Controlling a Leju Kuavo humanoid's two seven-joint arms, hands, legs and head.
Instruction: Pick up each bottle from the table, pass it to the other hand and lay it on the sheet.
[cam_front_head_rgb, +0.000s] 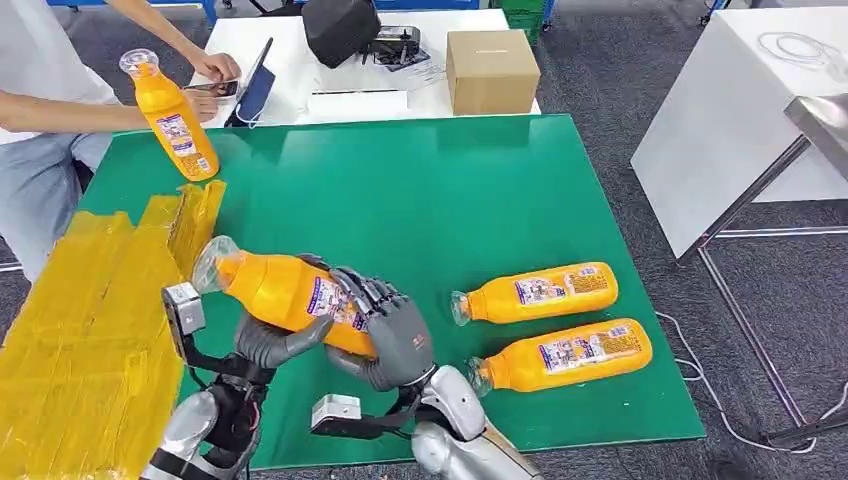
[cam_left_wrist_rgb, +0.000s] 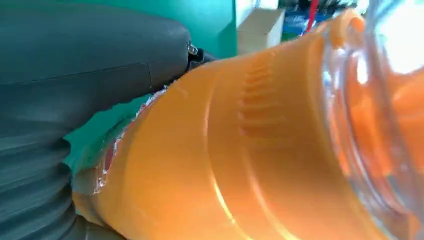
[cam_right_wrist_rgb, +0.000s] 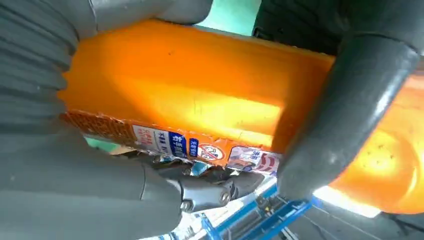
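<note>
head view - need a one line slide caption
Both robot hands, left and right, grip one orange bottle mid-handover above the green table.

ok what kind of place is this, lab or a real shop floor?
Most likely a robot test lab or office workspace, not a shop floor. A green mat covers the work table, taped yellow sheet beside it. A seated person with a phone waits behind, at a white desk holding a cardboard box.
</note>
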